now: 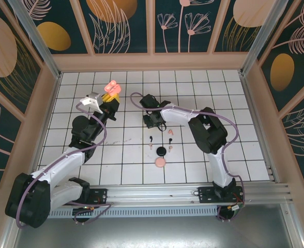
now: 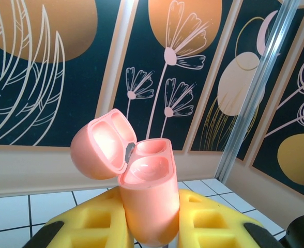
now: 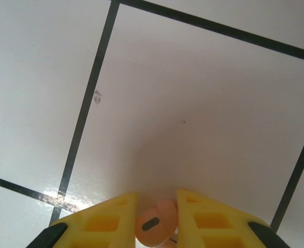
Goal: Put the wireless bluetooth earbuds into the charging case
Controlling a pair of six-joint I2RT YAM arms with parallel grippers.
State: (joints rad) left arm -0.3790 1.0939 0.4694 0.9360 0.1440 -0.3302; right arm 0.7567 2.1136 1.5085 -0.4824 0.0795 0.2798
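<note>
At 10 o'clock the left gripper clamps the glossy pink plastic charging case, lid open, sockets up, presumably ready for loading. Just 11 o'clock of centre, the right gripper pinches a tiny pinkish plastic earbud on the white tiled table.

Right claw: yellow fingers touching both sides of earbud.
Tabletop: white tiles, dark grout lines beyond earbud.
</note>
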